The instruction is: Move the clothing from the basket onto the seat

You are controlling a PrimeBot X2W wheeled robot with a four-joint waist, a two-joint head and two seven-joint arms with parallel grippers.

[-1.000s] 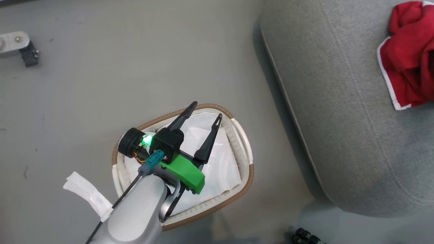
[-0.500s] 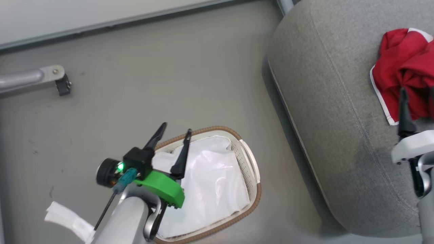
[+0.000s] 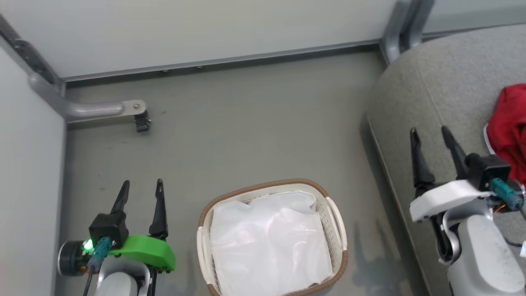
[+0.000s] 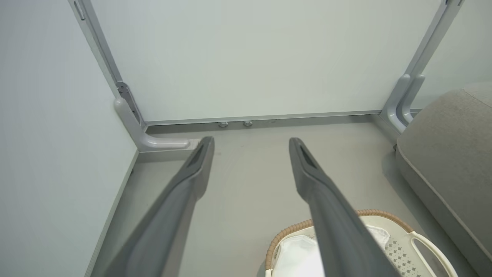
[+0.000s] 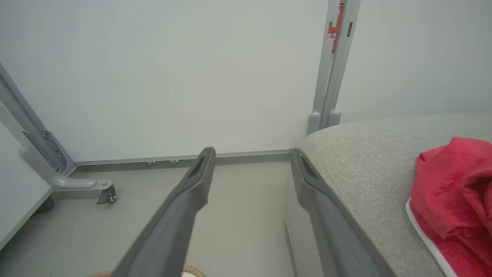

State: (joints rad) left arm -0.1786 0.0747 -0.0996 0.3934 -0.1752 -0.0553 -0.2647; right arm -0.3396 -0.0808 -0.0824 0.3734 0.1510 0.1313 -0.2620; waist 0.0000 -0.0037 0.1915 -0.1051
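Clothing (image 3: 509, 131) is lying on the seat (image 3: 435, 90), just right of the right gripper (image 3: 428, 130). It and the left gripper (image 3: 142, 182), 2 pincers, are hanging released, gripping nothing. Basket (image 3: 263, 186), between them, is seemingly holding just its liner (image 3: 269, 238): task is looking done, next move is closing both empty grippers.

Open floor (image 3: 365, 234) between basket (image 3: 263, 186) and seat (image 3: 435, 82) (wall (image 3: 205, 28) behind)
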